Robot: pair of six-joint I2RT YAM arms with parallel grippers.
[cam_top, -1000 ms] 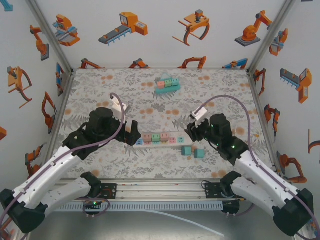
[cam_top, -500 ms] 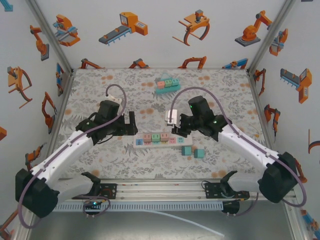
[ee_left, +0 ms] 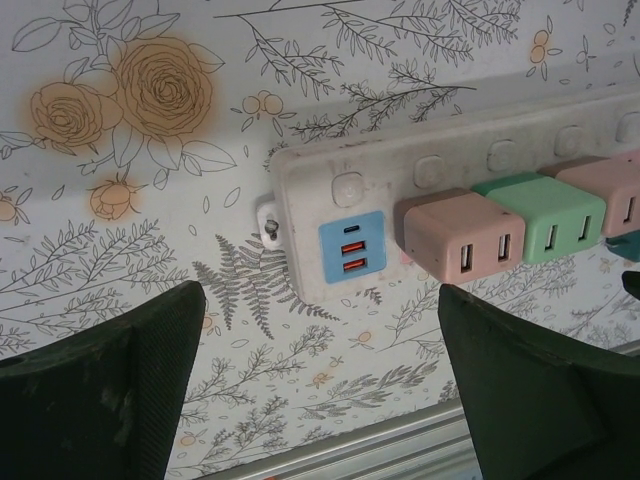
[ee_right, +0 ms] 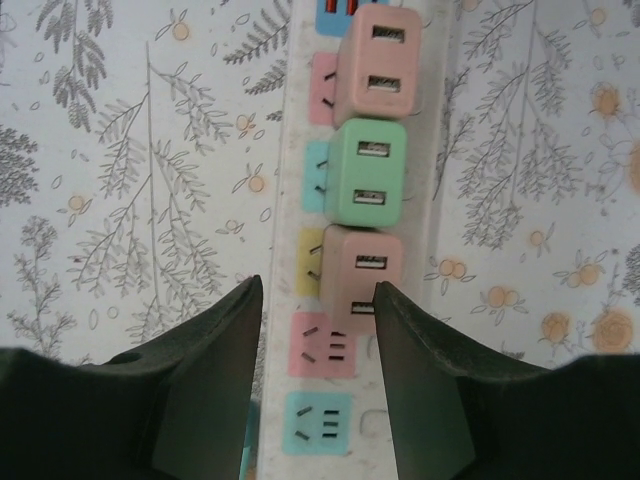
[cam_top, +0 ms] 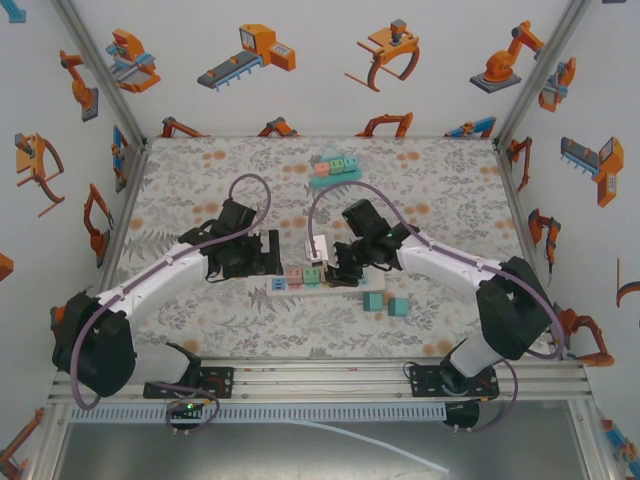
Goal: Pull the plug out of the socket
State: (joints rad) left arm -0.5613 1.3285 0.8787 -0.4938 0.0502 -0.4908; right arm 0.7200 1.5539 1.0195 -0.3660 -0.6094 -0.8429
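Pink plug (ee_right: 362,275) on the socket (ee_right: 287,240) looks hard, light, stuck; right end effector (ee_right: 316,292), fingers apart, should pinch its sides

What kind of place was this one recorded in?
Probably a lab robot cell, not a home: white walls printed with orange robot drawings, an aluminium frame rail along the near edge, and a floral-covered table holding a power strip.

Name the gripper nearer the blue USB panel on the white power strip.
Left. The left gripper hovers open just short of the blue USB panel; the right gripper sits along the white power strip at the farther pink plug.
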